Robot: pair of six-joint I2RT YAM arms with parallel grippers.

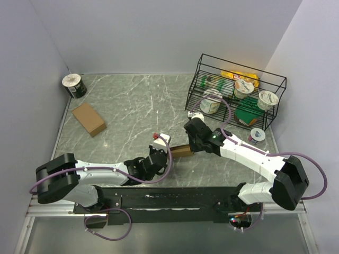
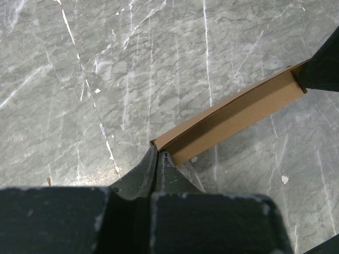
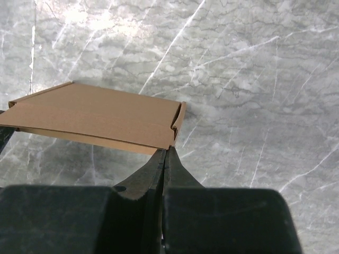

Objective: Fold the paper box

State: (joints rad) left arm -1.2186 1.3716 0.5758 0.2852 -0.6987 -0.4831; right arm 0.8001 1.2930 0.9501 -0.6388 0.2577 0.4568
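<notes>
Brown paper box (image 1: pixel 181 151) at lower centre of top view, over the grey marble desk (image 1: pixel 132 106). Left gripper (image 2: pixel 158 154) pinches one corner; right gripper (image 3: pixel 166 151) pinches the opposite end.

Clad in white shells along the left arm (image 1: pixel 100 172) and right arm (image 1: pixel 249 156), with bulky black joint housings. Looped with purple cables (image 1: pixel 169 159). Tipped by matte black fingers (image 2: pixel 140 180), flecked white at the edges.

Robotics lab cell: plain grey walls (image 1: pixel 159 32) enclose a marble-patterned table (image 1: pixel 132 100) with a black mounting rail (image 1: pixel 159 200).
</notes>
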